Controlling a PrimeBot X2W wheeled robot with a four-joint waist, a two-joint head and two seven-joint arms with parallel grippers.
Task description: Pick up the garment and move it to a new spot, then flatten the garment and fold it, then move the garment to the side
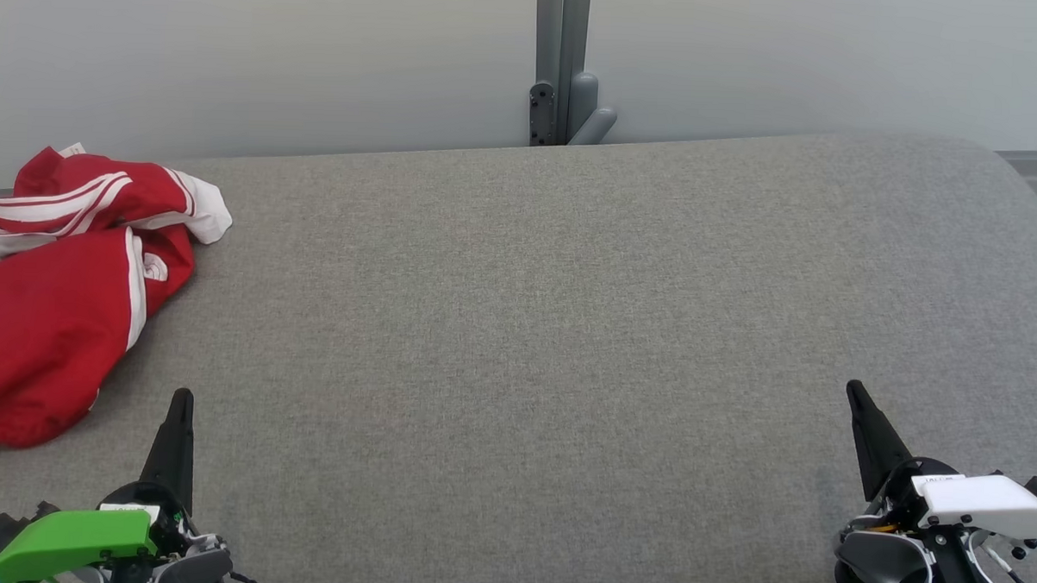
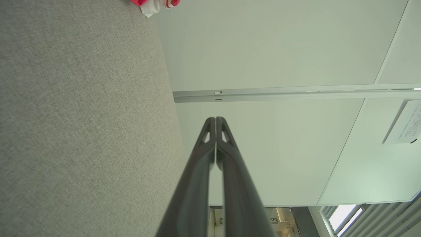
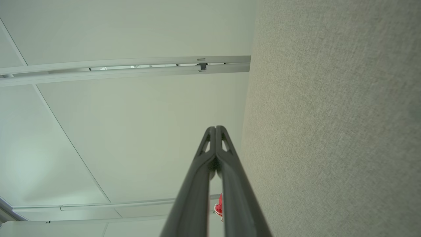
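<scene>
Far left: red garment (image 1: 43, 309) with white stripes, crumpled on the grey cushion (image 1: 517, 326), with a white mark on it that I can't read. Near left: my left gripper (image 1: 182, 398), green cover, fingers pressed together and gripping nothing, just right of the garment and apart from it. Far middle: grey post (image 1: 561, 69) against the wall. Near right: my right gripper (image 1: 855, 391), white cover, also closed tight and empty. The wall notice (image 2: 406, 123) in the left wrist view has print too small to read.
</scene>
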